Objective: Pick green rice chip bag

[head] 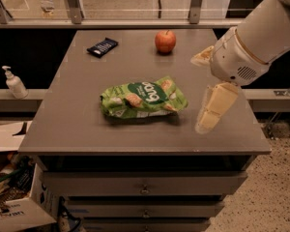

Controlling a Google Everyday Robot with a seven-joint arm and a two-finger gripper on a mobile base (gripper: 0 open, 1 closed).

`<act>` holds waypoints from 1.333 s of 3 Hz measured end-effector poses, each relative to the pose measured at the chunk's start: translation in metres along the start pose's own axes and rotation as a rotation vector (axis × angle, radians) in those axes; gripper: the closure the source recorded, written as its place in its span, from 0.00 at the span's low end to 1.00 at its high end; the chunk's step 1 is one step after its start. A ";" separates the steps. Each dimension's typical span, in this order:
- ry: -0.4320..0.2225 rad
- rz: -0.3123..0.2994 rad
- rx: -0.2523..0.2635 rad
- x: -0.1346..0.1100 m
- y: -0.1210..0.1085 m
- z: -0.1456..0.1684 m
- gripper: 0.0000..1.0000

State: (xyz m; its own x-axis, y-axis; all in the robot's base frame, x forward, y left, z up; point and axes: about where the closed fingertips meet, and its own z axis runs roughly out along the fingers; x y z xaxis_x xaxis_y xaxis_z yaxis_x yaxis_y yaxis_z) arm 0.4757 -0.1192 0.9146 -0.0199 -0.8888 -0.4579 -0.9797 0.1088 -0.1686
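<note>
The green rice chip bag [144,98] lies flat near the middle of the grey table [82,129], its dark green oval logo facing up. My gripper [198,94] hangs above the table just to the right of the bag, apart from it. It is open and empty: one cream finger [202,58] points left and the other finger [214,108] points down toward the table's front right.
A red apple [165,41] stands at the back of the table and a small dark blue wrapper [102,47] lies at the back left. A dispenser bottle [13,83] stands on a ledge to the left. Drawers are below the tabletop.
</note>
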 end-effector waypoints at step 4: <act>-0.128 -0.137 0.000 -0.078 -0.056 0.100 0.00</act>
State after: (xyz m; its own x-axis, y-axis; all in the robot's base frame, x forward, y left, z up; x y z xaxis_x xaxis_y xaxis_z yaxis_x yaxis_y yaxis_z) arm 0.5522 -0.0118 0.8721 0.1389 -0.8311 -0.5384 -0.9714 -0.0087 -0.2371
